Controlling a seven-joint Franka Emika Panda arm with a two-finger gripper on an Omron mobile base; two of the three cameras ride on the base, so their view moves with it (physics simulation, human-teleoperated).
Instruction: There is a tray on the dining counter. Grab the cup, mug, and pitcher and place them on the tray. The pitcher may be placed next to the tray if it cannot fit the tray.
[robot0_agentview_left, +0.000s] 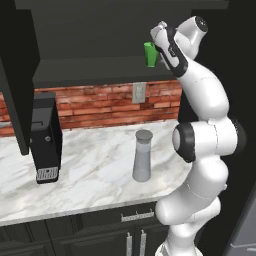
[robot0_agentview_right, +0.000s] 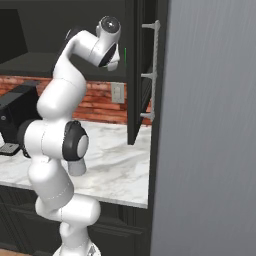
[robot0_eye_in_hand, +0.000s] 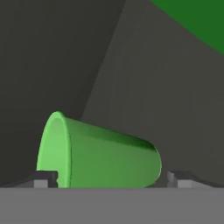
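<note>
High in the upper right of the left base view, the gripper (robot0_agentview_left: 156, 50) is reaching into the dark shelf with jaws spread wide, straddling the cup (robot0_agentview_left: 150, 54) without clamping it. Across the hand view the cup (robot0_eye_in_hand: 98, 156) is lying sideways, rim left, between both fingertips (robot0_eye_in_hand: 43, 178), while the arm is stretching steeply upward

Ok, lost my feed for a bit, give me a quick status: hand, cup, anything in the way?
Hand open, raised into the upper cabinet. Cup sits between the fingertips, not gripped. Pitcher stands on the brick-backed counter. Nothing blocking the cup.
</note>
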